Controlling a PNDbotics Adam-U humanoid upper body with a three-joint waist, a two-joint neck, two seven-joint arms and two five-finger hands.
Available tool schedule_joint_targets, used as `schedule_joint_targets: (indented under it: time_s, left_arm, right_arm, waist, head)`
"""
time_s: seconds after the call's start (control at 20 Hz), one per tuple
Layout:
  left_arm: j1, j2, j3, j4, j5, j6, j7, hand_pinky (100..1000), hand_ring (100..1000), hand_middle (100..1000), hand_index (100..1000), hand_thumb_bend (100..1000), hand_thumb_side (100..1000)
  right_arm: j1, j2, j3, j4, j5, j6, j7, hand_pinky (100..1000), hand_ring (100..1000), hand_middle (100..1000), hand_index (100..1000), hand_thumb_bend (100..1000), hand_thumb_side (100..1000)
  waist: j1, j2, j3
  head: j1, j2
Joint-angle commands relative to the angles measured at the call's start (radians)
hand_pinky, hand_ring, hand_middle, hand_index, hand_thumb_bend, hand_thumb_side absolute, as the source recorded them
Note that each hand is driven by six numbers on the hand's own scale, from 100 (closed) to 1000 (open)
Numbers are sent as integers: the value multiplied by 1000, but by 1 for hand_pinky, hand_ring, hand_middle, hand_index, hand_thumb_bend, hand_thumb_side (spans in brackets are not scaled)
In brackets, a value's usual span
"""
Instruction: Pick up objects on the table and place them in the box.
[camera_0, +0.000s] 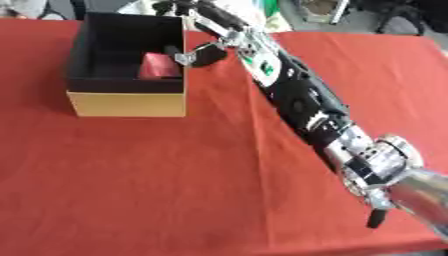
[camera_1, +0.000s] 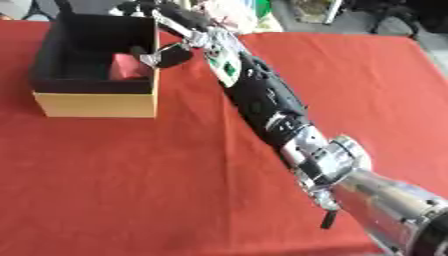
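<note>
While the right arm stretches across the red bench (camera_0: 157, 190), its hand (camera_0: 194, 54) hangs at the box (camera_0: 127, 104).
A red object (camera_0: 158, 66) lies inside; whether the fingers are curled, I cannot tell.

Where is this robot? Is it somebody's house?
Probably not a house; it looks more like a robot test room or lab. A table with a red cloth holds only a box with a red object inside, and the right hand reaches over it. Chair-like legs stand behind.
</note>
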Motion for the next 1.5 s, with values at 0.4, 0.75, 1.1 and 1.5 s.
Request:
schedule_joint_targets:
  time_s: [0.4, 0.75, 1.1, 1.5]
  left_arm:
    - [5, 7, 14, -12, -3, 1, 8, 885, 1000, 911, 913, 100, 411]
    - [19, 8, 27, -13, -7, 1, 20, 885, 1000, 911, 912, 100, 414]
    - [26, 14, 43, -16, -12, -2, 34, 885, 1000, 912, 912, 100, 414]
    - [29, 20, 57, -20, -19, -6, 48, 884, 1000, 913, 913, 100, 413]
  right_arm:
    - [11, -40, -23, -101, -97, 31, -54, 834, 924, 788, 952, 108, 177]
    - [85, -79, -50, -226, -201, 110, -135, 779, 904, 738, 945, 100, 100]
    - [212, -135, -94, -393, -310, 195, -218, 704, 880, 705, 938, 100, 101]
    - [402, -160, -154, -557, -434, 307, -309, 666, 867, 667, 930, 100, 165]
  waist:
    - [14, -21, -53]
    - [20, -25, -106]
    - [26, -17, -149]
    - [34, -3, -200]
  head:
    - [32, -1]
    - [74, 5]
    - [118, 3]
    - [162, 1]
